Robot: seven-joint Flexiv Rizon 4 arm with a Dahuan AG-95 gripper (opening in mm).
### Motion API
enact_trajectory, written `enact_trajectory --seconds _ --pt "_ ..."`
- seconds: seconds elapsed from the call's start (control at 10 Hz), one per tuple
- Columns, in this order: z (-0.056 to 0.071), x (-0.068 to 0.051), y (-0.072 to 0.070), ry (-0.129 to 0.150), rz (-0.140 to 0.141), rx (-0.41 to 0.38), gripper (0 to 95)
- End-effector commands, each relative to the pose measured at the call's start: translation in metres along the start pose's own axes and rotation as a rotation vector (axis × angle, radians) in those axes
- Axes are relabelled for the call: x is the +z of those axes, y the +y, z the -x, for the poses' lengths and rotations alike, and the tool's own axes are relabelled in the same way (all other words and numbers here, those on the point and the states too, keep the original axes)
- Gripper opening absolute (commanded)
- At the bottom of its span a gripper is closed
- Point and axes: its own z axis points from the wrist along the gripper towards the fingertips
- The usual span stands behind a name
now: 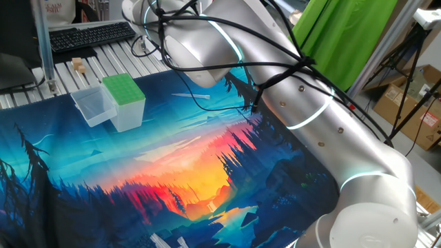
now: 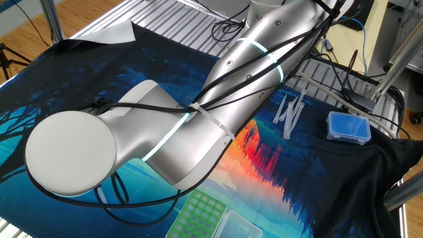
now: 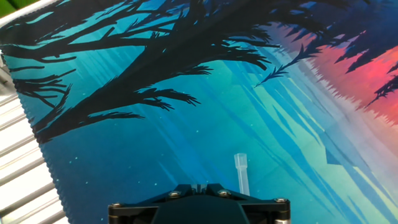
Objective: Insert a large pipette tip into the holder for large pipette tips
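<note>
Peering along the end effector (image 3: 200, 190) from the hand view, only its dark body shows, the fingertips hidden, so the gap is not seen directly; the jaws read as pressed together; just ahead of it and slightly right, the large pipette tip (image 3: 241, 174) lies loose on the mat with its wide collar outward and its lower part lost behind the body; beneath lies the printed mat (image 3: 186, 124), its edge and the slatted worktop (image 3: 18, 186) off to the left; farther away, well apart, stands the holder for large pipette tips (image 1: 124, 93), green top upward, touching the clear tub (image 1: 93, 107); farthest, spare tips (image 2: 287, 116) lie beside a blue tip box (image 2: 348, 127); both fixed views hide the end effector behind the arm.
</note>
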Motion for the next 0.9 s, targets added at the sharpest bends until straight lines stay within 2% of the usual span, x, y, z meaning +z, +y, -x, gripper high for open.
enact_trajectory --seconds 0.1,0.2,0.5,0.7,0.9 --pt "-0.0001 0.0000 -0.0001 0.051 -0.020 -0.047 0.0" --pt "-0.0001 0.0000 -0.0001 0.059 -0.027 -0.059 0.0" --pt "-0.0001 0.0000 -0.0001 0.109 -0.050 -0.052 0.0" --pt "-0.0001 0.0000 -0.0001 0.177 -0.079 -0.023 0.0" --pt "-0.0001 0.0000 -0.0001 0.210 -0.098 -0.018 0.0"
